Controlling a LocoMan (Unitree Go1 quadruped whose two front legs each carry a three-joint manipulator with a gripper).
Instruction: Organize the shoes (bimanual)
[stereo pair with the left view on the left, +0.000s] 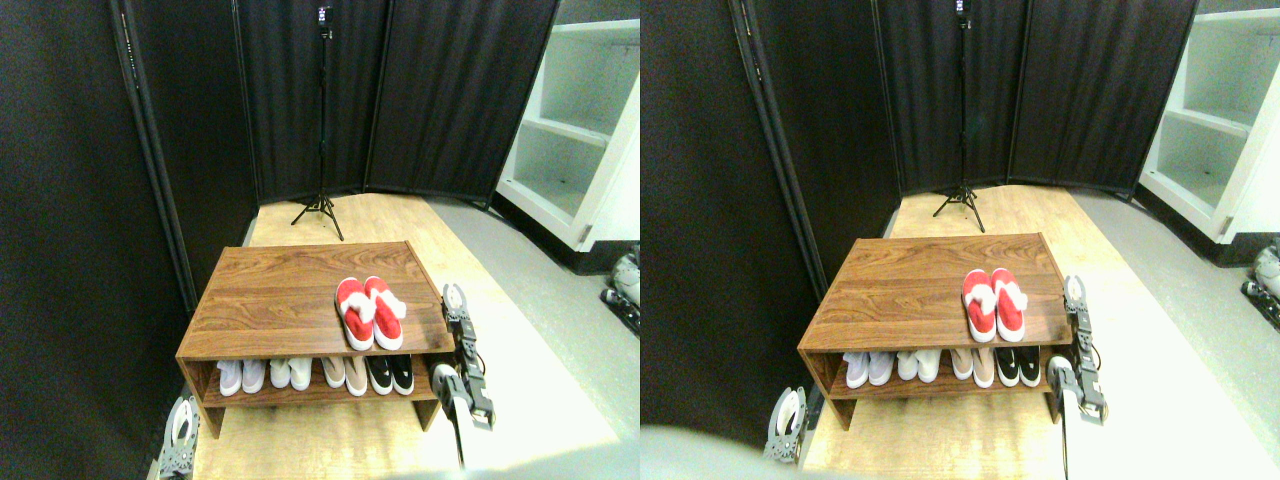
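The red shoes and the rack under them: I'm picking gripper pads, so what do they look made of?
The red shoes: soft matte fabric, perhaps felt or fleece, with white fluffy lining at the openings and white soles, probably rubber or foam. The rack: brown wood or wood-look laminate, with visible grain and a smooth, slightly glossy top; the picture cannot tell which.

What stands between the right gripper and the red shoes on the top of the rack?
Nothing visible does. The right gripper is up beside the right edge of the rack, and the red shoes lie side by side on bare wood near that edge.
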